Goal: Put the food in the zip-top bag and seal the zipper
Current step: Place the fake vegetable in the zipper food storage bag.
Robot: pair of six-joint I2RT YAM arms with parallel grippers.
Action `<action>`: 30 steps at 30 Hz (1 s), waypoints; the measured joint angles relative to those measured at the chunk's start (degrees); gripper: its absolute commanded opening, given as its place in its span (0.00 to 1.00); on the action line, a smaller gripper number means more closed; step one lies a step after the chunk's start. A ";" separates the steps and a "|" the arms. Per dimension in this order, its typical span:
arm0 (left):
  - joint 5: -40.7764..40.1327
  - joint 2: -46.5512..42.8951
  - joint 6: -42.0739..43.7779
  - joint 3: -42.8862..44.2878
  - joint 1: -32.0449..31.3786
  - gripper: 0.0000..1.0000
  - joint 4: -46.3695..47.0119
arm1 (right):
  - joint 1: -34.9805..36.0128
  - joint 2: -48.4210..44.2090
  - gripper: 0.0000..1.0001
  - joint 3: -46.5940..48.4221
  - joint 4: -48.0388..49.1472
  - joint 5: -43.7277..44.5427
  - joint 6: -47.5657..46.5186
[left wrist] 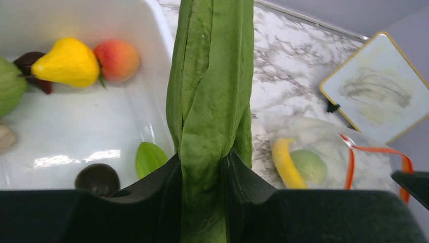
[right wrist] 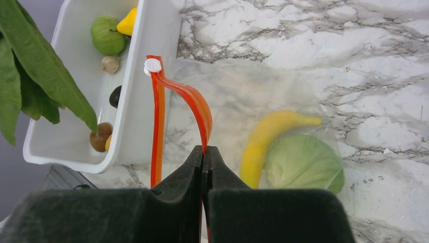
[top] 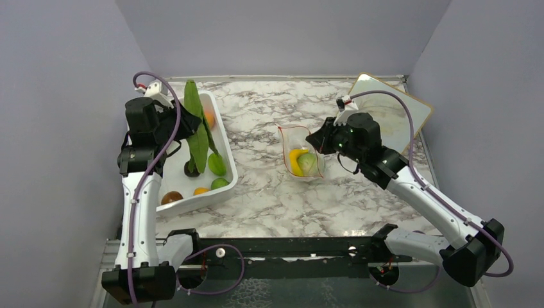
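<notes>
Overhead, the left fingers (top: 185,122) clamp a long bunch of flat green leaves (top: 196,128) partway along its length, holding it above the white tub (top: 226,154) at 9 o'clock on the marble surface (top: 269,109). Well apart, near the centre, the right fingers (right wrist: 205,164) are pressed together on the red-orange zipper (right wrist: 195,101) of the clear bag (right wrist: 243,86). They pinch one side of the strip, and the mouth stands open (a white slider (right wrist: 152,65) sits at the strip's far end). The bag lies on the surface at 3 o'clock from the tub, near it but not touching. A yellow banana (right wrist: 270,134) and a pale green cabbage (right wrist: 303,162) lie side by side inside, toward its 6 o'clock end. In the tub, seen past the leaves from the left wrist, are a yellow pear (left wrist: 68,62) beside a peach (left wrist: 117,58), a green fruit (left wrist: 7,86) at the edge of view, a dark round piece (left wrist: 97,178) and a small green piece (left wrist: 148,157). A gold-edged board (top: 391,106) sits at 1 o'clock, near the back right corner.
</notes>
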 measured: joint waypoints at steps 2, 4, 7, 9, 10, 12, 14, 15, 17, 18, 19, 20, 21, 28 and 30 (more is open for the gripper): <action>3.17 0.11 -0.11 0.90 -0.94 0.27 -0.24 | 0.00 0.63 0.01 0.63 0.00 0.74 -0.48; 6.08 0.28 -0.13 1.53 -2.43 0.27 -0.68 | 0.00 1.16 0.01 1.01 0.02 1.38 -0.72; 9.53 0.52 -0.11 2.32 -4.68 0.27 -1.86 | 0.00 1.75 0.01 1.18 0.20 2.14 -1.11; 11.78 0.61 -0.13 2.71 -6.80 0.27 -2.82 | 0.00 2.21 0.01 1.22 0.35 2.71 -1.49; 12.92 0.68 -0.15 2.89 -7.58 0.27 -3.02 | 0.00 2.54 0.01 1.36 0.35 2.97 -1.60; 15.85 0.94 -0.52 3.06 -9.20 0.27 -3.17 | 0.00 3.26 0.01 1.51 0.61 3.50 -1.86; 18.75 1.22 -1.16 3.04 -10.34 0.26 -3.50 | 0.00 3.80 0.01 1.51 0.90 4.00 -2.01; 20.11 1.36 -1.55 2.99 -10.75 0.26 -3.65 | 0.00 4.02 0.01 1.51 1.18 4.15 -2.05; 22.32 1.40 -1.99 2.62 -11.47 0.27 -3.85 | 0.00 4.39 0.01 1.51 2.19 4.20 -2.21; 23.47 1.29 -2.29 2.21 -11.96 0.26 -3.87 | 0.00 4.55 0.01 1.51 2.67 4.17 -2.38; 24.13 1.25 -2.60 1.90 -12.22 0.26 -3.91 | 0.00 4.70 0.01 1.51 3.32 4.13 -2.56; 24.92 1.22 -2.93 1.51 -12.61 0.26 -4.00 | 0.00 4.87 0.01 1.51 4.07 4.04 -2.73; 25.57 1.22 -3.23 1.18 -13.03 0.26 -4.07 | 0.00 5.03 0.01 1.51 4.70 3.89 -2.89; 29.70 1.22 -8.13 -0.09 -17.38 0.26 -2.29 | 0.00 4.94 0.01 1.01 9.81 3.87 -2.93; 30.77 1.20 -10.47 -1.11 -19.19 0.26 -0.04 | 0.00 4.59 0.01 0.61 10.97 4.76 -2.84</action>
